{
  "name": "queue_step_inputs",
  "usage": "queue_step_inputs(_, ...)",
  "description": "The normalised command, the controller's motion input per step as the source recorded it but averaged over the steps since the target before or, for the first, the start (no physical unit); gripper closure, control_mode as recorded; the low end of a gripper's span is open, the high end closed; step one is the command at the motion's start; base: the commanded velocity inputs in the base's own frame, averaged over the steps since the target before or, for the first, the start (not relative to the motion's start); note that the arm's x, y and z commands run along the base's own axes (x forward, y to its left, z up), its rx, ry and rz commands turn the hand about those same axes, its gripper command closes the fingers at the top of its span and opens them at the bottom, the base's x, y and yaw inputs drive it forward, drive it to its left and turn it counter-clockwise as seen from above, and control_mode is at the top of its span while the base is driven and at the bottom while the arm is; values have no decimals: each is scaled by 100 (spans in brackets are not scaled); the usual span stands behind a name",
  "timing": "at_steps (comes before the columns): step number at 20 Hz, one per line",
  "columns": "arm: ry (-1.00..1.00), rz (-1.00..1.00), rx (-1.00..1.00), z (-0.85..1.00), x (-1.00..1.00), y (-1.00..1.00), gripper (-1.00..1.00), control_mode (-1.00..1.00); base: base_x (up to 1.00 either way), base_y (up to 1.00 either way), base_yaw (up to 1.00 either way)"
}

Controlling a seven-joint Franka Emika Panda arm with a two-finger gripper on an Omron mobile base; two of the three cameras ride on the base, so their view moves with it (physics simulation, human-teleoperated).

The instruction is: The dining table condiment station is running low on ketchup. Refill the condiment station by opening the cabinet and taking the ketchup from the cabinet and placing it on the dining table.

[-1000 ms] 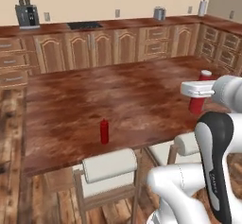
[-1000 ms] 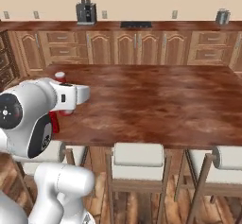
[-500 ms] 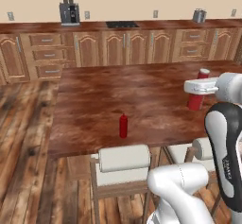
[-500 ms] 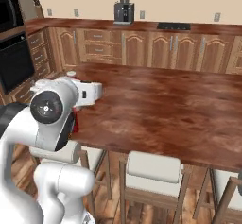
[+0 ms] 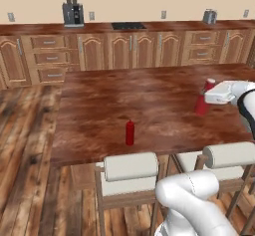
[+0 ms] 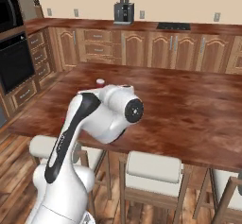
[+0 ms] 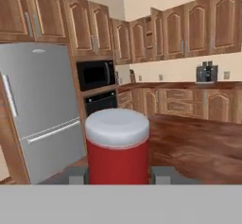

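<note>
- Gripper [image 7: 117,175] clamped on the ketchup [image 7: 117,147], bottom centre of the hand view
- Ketchup over the dining table [image 5: 99,105], right of the left base view
- All-red bottle [image 5: 130,132] stands centre

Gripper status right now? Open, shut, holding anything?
Gripper: shut on the ketchup, the red bottle with the white cap, upright between the fingertips above the dining table.

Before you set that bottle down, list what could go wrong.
1. The ketchup sits between the end effector fingers, above the dining table; released too high, the slim bottle could topple.
2. A similar all-red bottle already stands on the table; a wide swing that way might knock it over.
3. Stools sit close along the near edge, so a low arm move could clip them.
</note>
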Motion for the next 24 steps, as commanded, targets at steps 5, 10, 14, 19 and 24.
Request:
queue_step_inputs(5, 0, 29, 0, -73, 49, 0, 100, -100, 0, 0, 0)
queue_step_inputs(10, 0, 24, 0, -71, 53, 0, 100, -100, 0, 0, 0)
queue_step_inputs(14, 0, 18, 0, -71, 44, 10, 100, -100, 0, 0, 0)
queue_step_inputs(19, 0, 10, -1, -59, 42, 23, 100, -100, 0, 0, 0)
queue_step_inputs(24, 0, 7, -1, -54, 50, 24, 100, -100, 0, 0, 0)
